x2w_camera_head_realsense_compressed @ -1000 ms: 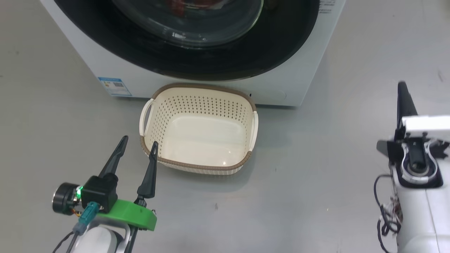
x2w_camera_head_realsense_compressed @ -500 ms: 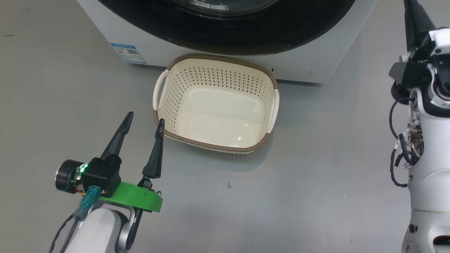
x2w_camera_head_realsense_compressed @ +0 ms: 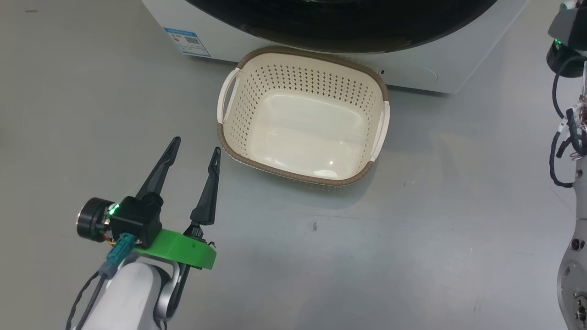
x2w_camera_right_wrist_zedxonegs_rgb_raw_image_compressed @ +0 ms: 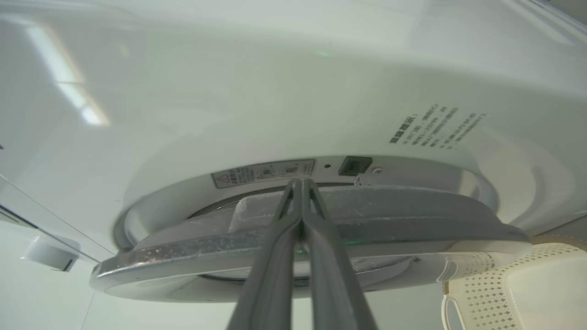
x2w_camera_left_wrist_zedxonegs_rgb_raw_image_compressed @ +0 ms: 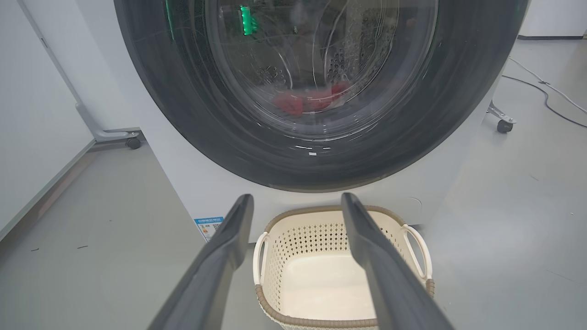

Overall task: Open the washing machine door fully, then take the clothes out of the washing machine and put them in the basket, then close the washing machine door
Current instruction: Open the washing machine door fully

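on washing machine [x2w_camera_right_wrist_zedxonegs_rgb_raw_image_compressed: 229, 91], blurred, perhaps chinese print [x2w_camera_right_wrist_zedxonegs_rgb_raw_image_compressed: 433, 126]

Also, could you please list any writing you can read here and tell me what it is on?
Nothing reads clearly.
Blue sticker, washing machine's lower front: too small.
Grey Chinese print on its white front: too blurred to quote.
Label with a red triangle, on the recess behind the door: too small.

The cream basket [x2w_camera_head_realsense_compressed: 302, 79] sits on the grey floor [x2w_camera_head_realsense_compressed: 412, 229], just before the white washing machine [x2w_camera_head_realsense_compressed: 412, 75] with its blue sticker [x2w_camera_head_realsense_compressed: 187, 41]; the washing machine door [x2w_camera_head_realsense_compressed: 344, 27] shows as a black rim above; the left tool [x2w_camera_head_realsense_compressed: 196, 145] hovers near the basket's left corner, jaws spread wide.
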Robot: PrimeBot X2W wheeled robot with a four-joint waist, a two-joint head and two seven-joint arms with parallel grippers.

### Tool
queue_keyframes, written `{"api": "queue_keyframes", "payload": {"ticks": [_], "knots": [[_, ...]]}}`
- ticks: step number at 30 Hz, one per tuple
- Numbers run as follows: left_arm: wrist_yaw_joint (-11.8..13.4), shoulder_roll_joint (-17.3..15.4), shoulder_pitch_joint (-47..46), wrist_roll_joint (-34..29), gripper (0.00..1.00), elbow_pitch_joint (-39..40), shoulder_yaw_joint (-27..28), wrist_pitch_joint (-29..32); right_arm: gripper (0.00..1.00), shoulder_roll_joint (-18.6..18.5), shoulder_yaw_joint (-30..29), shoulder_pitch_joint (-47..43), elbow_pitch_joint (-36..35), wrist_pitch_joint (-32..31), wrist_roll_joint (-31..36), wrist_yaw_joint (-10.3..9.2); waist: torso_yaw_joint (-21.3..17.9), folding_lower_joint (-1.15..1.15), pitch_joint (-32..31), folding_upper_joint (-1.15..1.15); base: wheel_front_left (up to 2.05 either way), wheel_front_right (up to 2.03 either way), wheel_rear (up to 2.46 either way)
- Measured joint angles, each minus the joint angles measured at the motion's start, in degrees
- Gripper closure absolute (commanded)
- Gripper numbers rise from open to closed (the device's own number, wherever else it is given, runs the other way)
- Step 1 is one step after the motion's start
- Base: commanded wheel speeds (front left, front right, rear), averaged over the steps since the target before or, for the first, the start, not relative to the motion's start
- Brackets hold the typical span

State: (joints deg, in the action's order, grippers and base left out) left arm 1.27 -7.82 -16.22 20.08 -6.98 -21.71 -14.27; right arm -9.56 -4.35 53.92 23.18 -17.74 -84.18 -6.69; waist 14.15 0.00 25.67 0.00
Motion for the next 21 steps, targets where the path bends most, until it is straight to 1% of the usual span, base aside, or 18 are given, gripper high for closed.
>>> {"api": "queue_keyframes", "payload": {"ticks": [8,12,13,19,21], "knots": [[-0.6,0.9,-1.3,-0.1,0.0,-0.8,-0.2,-0.1,1.0,-3.0,1.9,4.8,4.0,-4.2,0.4,-0.12,1.3,0.0,1.1,0.0,0.0,0.0,0.0],[-0.6,1.0,-1.4,-0.1,0.0,-1.4,-0.1,-0.2,1.0,-3.2,2.9,6.2,5.9,-5.8,0.7,-0.14,1.5,0.0,1.2,0.0,0.0,0.0,0.0],[-0.6,1.1,-1.4,-0.1,0.0,-1.5,-0.1,-0.2,1.0,-3.2,3.0,6.7,6.4,-6.3,0.7,-0.52,1.5,0.0,1.2,0.0,0.0,0.0,0.0],[-0.7,1.5,-1.5,-0.1,0.0,-1.7,-0.1,-0.2,1.0,-4.0,3.3,8.8,8.7,-8.2,0.7,-0.55,1.8,0.0,1.3,0.0,0.0,0.0,0.0],[-1.1,1.5,-1.7,-0.3,0.0,-1.8,0.0,-0.2,1.0,-4.1,3.3,9.2,9.5,-9.0,0.6,-0.55,1.9,0.0,1.3,0.0,0.0,0.0,0.0]]}}
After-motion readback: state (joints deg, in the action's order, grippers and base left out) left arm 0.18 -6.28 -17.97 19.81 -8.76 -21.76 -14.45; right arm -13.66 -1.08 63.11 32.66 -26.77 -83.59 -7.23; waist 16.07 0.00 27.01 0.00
